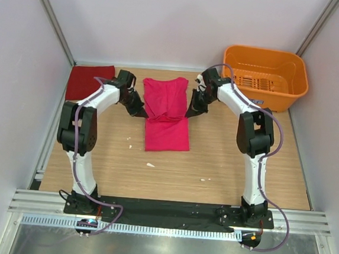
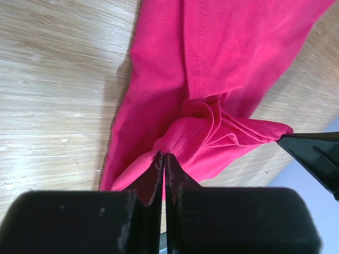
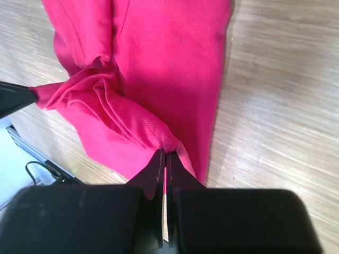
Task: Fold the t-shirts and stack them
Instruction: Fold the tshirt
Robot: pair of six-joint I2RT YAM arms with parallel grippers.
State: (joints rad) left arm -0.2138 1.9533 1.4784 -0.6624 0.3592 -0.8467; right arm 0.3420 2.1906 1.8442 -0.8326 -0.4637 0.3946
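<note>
Two side edges of the pink tee (image 1: pixel 168 130), lying mid-tabletop (image 1: pixel 226 161), are pinched tight, one by the left pincer (image 2: pixel 163 159) and one by the right pincer (image 3: pixel 164 156), so a fold is judged in hand, the cloth next needing to be carried over evenly; the red tee (image 1: pixel 89 81) is laid folded at far left.

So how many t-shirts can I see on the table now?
2. The pink t-shirt lies in the middle of the table, pinched by the left gripper and the right gripper. The dark red t-shirt lies folded at the far left corner. I see no others.
</note>
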